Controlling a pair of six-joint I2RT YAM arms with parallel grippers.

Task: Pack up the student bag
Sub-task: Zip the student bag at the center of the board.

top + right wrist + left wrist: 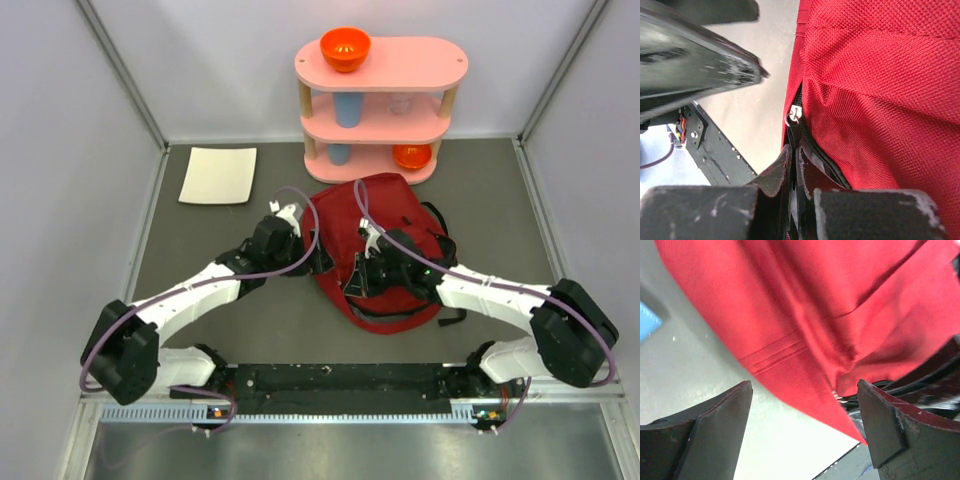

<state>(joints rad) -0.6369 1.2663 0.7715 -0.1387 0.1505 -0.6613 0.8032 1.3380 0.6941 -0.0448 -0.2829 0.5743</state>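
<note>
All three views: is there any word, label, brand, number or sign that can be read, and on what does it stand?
No text can be read in any view.
student bag: plain red fabric, no logo or tag showing.
white sheet: blank.
pink shelf: no print visible.
black base rail: tiny pale specks, too small to tell whether they are writing.
</note>
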